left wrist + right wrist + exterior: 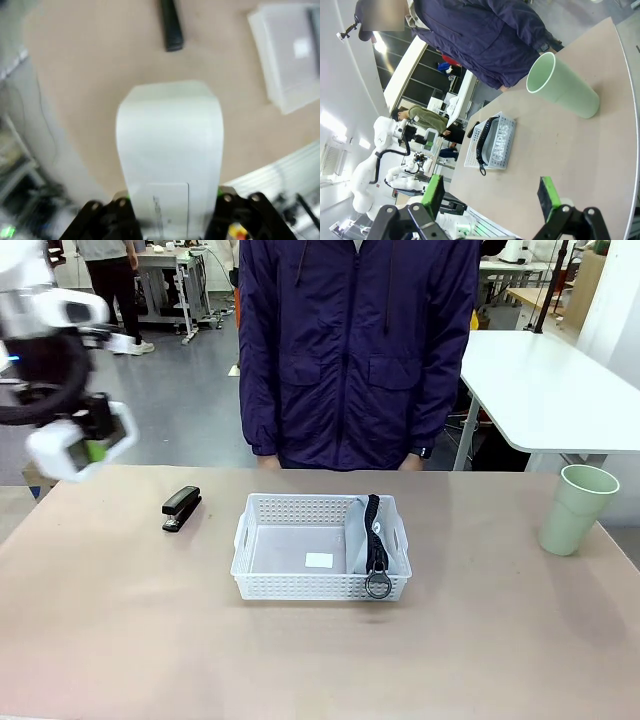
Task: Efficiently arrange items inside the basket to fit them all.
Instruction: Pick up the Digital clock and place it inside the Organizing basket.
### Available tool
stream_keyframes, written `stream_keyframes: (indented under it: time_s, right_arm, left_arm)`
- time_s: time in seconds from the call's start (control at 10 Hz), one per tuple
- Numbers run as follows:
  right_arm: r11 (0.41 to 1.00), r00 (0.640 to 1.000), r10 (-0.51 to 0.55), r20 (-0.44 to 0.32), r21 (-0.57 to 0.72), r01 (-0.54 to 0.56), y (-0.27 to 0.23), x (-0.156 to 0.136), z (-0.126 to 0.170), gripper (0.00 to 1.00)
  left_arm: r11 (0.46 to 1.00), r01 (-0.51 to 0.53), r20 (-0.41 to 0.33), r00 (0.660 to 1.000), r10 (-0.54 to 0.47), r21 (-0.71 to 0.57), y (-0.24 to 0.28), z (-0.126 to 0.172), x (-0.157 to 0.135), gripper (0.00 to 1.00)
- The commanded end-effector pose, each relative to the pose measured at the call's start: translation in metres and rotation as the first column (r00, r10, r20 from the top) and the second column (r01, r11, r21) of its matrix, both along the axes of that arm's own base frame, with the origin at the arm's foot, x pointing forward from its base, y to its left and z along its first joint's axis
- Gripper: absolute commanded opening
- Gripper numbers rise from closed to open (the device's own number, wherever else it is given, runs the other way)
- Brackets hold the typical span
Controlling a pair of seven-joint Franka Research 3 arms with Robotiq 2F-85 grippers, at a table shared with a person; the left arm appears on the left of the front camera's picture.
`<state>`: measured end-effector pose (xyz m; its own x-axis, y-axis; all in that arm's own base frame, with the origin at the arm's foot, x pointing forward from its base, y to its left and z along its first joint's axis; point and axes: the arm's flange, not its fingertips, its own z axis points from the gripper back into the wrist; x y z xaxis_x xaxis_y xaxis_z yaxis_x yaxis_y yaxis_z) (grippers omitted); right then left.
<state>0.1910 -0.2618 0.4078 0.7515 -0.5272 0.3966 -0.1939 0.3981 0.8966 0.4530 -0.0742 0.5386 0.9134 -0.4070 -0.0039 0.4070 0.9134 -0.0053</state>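
Observation:
My left gripper (90, 445) hangs high over the table's left end, shut on the small white box (58, 452). In the left wrist view the box (170, 145) sticks out between the green pads of the gripper (171, 197). The black stapler (181, 508) lies on the table left of the white basket (262, 558). The grey pouch (362, 540) stands on edge along the basket's right side, its black strap and ring over the front rim. The pale green cup (577, 508) stands upright at the far right. My right gripper (491, 195) is open, with the cup (565, 87) lying ahead of it.
A person in a dark jacket (355, 350) stands at the far edge behind the basket, hands down. A small white label (318, 560) lies on the basket floor. A white table (545, 390) stands at the back right. Bare tabletop stretches in front of the basket.

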Motion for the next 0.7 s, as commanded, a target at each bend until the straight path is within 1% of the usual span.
stream_keyframes:
  time_s: [0.0,0.1,0.2,0.3,0.4,0.5,0.6]
  right_arm:
    - [1.000,0.999,-0.003,0.034,-0.004,0.003,-0.001,0.002,0.002,1.00]
    - [1.000,0.999,-0.003,0.034,-0.004,0.003,-0.001,0.002,0.002,1.00]
    - [1.000,0.999,-0.003,0.034,-0.004,0.003,-0.001,0.002,0.002,1.00]
    - [1.000,0.999,-0.003,0.034,-0.004,0.003,-0.001,0.002,0.002,1.00]
    - [1.000,0.999,-0.003,0.034,-0.004,0.003,-0.001,0.002,0.002,1.00]
    - [1.000,0.999,-0.003,0.034,-0.004,0.003,-0.001,0.002,0.002,1.00]
    - [1.000,0.999,-0.003,0.034,-0.004,0.003,-0.001,0.002,0.002,1.00]
  left_arm:
    - [0.963,0.251,0.050,0.965,-0.257,0.098,-0.047,-0.004,0.045,0.52]
    - [0.926,0.357,0.074,0.927,-0.367,0.125,-0.079,-0.014,0.053,0.52]
    - [0.871,0.470,0.058,0.875,-0.481,0.144,-0.113,-0.032,0.057,0.52]
    - [0.782,0.610,0.009,0.788,-0.616,0.133,-0.149,-0.058,0.057,0.52]
    - [0.703,0.704,-0.015,0.708,-0.706,0.106,-0.175,-0.078,0.052,0.52]
    - [0.622,0.782,-0.030,0.623,-0.782,0.025,-0.193,-0.092,0.044,0.52]
    - [0.553,0.833,-0.012,0.553,-0.833,-0.036,-0.208,-0.105,0.034,0.52]
